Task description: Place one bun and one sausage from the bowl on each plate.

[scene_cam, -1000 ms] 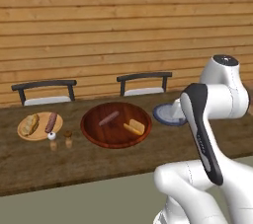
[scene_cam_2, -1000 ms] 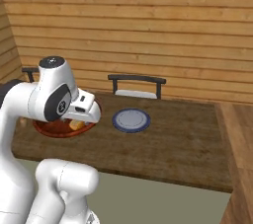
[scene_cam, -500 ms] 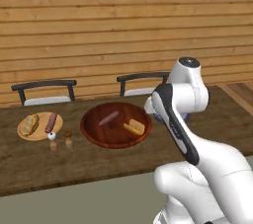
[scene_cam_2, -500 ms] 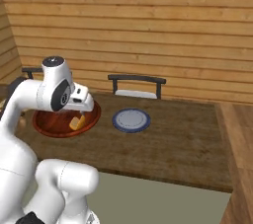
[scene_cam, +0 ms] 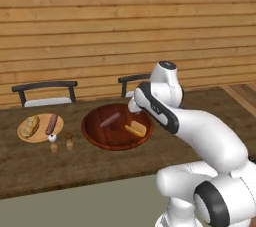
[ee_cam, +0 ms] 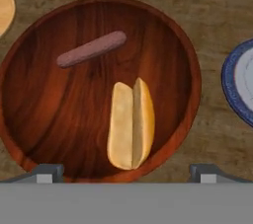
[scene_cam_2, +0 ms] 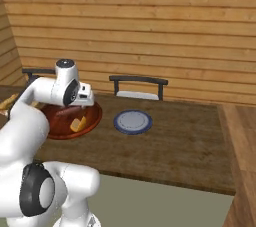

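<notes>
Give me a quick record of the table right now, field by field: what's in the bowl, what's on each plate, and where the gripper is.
bowl: holds one sausage and one bun, lying apart
tan plate: one bun and one sausage
blue-grey plate: nothing on it
gripper: over the bowl's far right rim, carrying nothing; jaws spread wide in the hand view
table: dark wood, two chairs behind

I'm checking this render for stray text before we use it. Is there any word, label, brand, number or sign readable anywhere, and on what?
None: no readable text in any view.
The bowl, the bun and the sausage in it are unmarked.
The tan plate and the blue-grey plate carry no print.
The wooden wall, table and chairs are plain.
</notes>
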Robot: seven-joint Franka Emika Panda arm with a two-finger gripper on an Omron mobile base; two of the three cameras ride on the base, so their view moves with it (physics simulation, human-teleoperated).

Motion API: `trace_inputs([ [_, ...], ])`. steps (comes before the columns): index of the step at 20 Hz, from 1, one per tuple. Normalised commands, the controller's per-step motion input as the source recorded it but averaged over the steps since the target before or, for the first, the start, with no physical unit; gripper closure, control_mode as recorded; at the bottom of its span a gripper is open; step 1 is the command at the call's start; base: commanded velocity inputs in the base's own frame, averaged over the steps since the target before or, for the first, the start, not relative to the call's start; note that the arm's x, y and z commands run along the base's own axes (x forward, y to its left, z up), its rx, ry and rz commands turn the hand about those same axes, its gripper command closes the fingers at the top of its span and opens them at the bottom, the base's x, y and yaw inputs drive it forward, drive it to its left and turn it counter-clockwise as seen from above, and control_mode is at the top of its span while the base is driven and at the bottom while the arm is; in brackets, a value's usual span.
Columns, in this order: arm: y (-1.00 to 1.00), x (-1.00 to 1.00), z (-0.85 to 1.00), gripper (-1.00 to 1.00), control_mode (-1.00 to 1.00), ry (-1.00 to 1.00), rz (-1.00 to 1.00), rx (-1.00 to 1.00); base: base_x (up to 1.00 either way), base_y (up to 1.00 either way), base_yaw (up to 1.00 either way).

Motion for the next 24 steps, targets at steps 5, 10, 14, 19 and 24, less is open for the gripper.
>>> trace_inputs([
  [5, 0.0, 0.42, -0.43, -1.0, -1.0, 0.09, 0.13, 0.03, 0.0, 0.0, 0.0],
  [10, -0.01, 0.03, -0.4, -1.0, -1.0, 0.19, 0.01, -0.01, 0.0, 0.0, 0.0],
  [14, 0.0, 0.0, -0.12, -1.0, -1.0, 0.35, 0.0, -0.07, 0.0, 0.0, 0.0],
  [19, 0.0, 0.14, -0.27, -1.0, -1.0, 0.13, 0.01, -0.01, 0.0, 0.0, 0.0],
  [24, 0.0, 0.23, -0.52, -1.0, -1.0, 0.0, 0.0, 0.0, 0.0, 0.0, 0.0],
])
